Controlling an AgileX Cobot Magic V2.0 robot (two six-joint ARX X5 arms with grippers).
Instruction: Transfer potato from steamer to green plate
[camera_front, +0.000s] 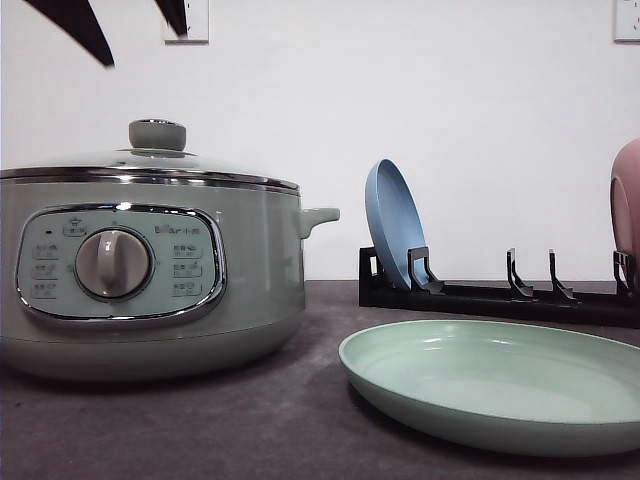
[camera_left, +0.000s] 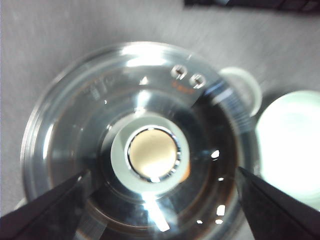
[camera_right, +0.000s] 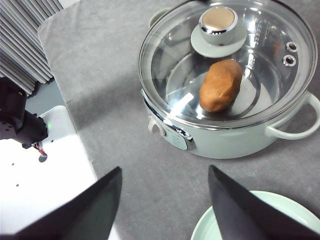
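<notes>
The steamer (camera_front: 150, 270) stands on the left of the table with its glass lid on. Through the lid I see the orange-brown potato (camera_right: 220, 85) lying inside the steamer (camera_right: 225, 130). The green plate (camera_front: 500, 385) lies empty on the table just right of the steamer. My left gripper (camera_left: 162, 172) hangs open straight above the lid knob (camera_left: 153, 153), not touching it; its dark fingers (camera_front: 75, 28) show high over the pot. My right gripper (camera_right: 165, 170) is open and holds nothing, up above the table between the steamer and the green plate (camera_right: 300, 212).
A black dish rack (camera_front: 500, 297) stands behind the green plate, with a blue plate (camera_front: 395, 225) upright at its left end and a pink plate (camera_front: 627, 210) at its right. A white surface (camera_right: 30, 190) borders the grey mat beside the steamer.
</notes>
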